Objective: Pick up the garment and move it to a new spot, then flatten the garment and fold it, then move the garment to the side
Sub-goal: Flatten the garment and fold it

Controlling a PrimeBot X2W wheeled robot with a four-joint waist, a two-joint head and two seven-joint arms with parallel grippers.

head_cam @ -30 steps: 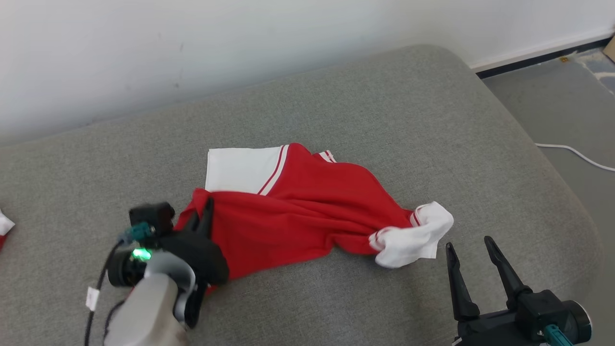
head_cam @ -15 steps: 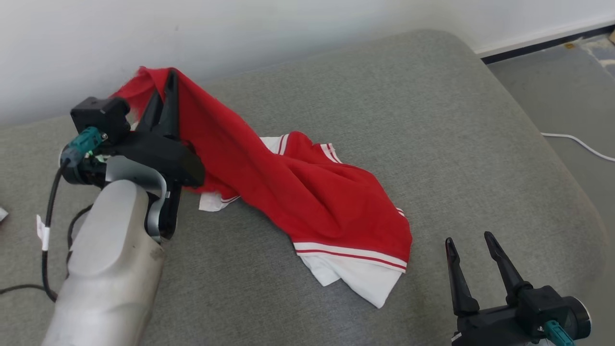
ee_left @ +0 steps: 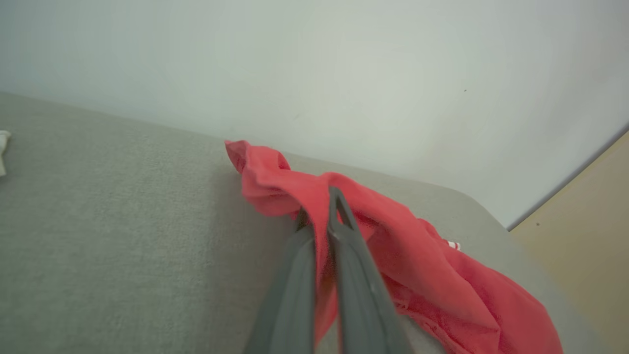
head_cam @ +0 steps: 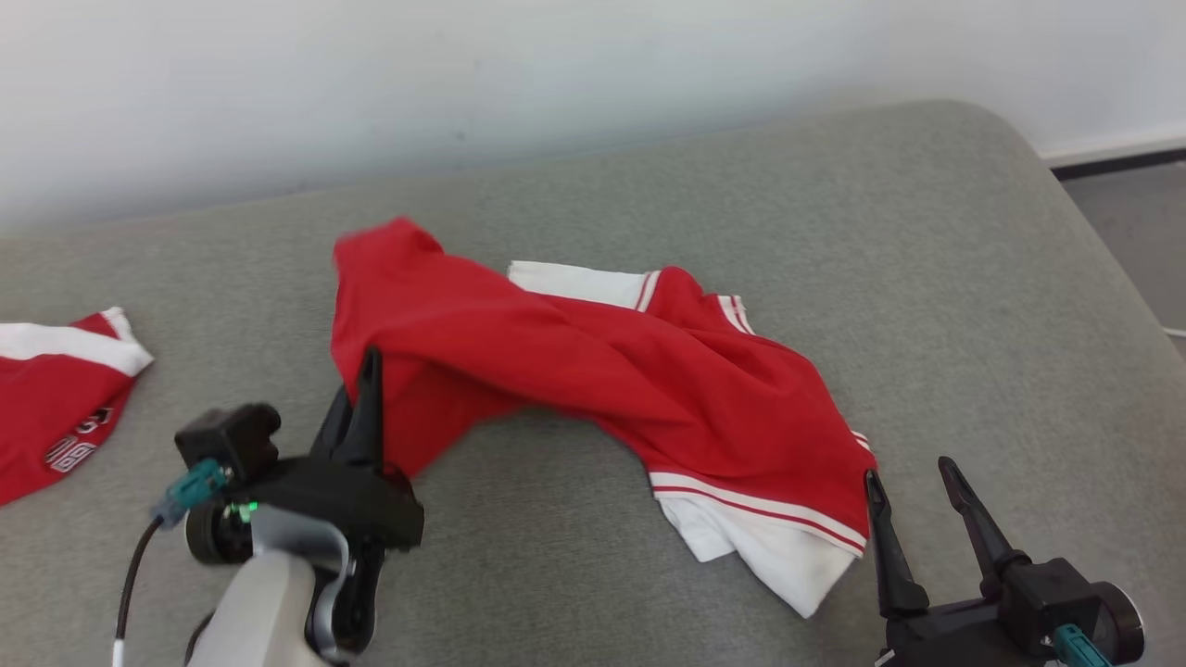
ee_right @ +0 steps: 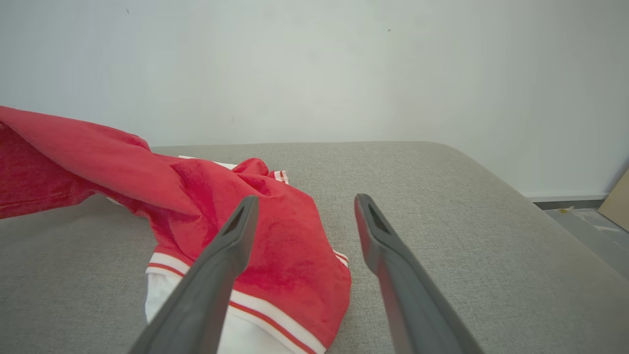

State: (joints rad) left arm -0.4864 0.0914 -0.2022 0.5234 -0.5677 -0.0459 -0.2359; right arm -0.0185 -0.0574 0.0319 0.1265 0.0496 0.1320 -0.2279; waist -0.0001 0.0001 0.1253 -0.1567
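Left gripper is pinching a raised fold of the red garment, jaws closed. Right gripper is standing wide open, empty, just beside the garment.

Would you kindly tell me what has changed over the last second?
The left gripper, shut on the red and white fabric garment, lifted its edge up and back, then lowered it; the garment unfurled across the grey upholstered surface. The right gripper stayed open and idle.
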